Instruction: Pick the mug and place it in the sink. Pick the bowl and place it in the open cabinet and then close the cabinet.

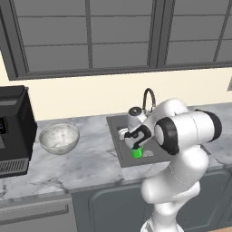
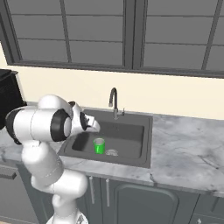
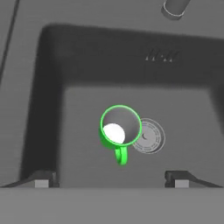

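Observation:
The small green mug (image 3: 119, 131) stands upright on the floor of the dark sink (image 3: 52, 87), right beside the round drain (image 3: 148, 136), handle toward the camera. My gripper (image 3: 110, 178) hangs directly above it, open, fingers wide apart and touching nothing. From the base, the mug (image 1: 137, 152) (image 2: 99, 145) shows just under the gripper (image 1: 134, 144). The speckled bowl (image 1: 59, 137) sits on the counter left of the sink (image 1: 116, 136), far from the gripper. The cabinet is out of view.
A curved faucet (image 1: 148, 98) (image 2: 113, 101) rises behind the basin. A black appliance (image 1: 12, 131) stands at the counter's left end. Marble counter (image 2: 188, 148) stretches to the right of the sink (image 2: 147, 144). Grey cupboards run below, windows above.

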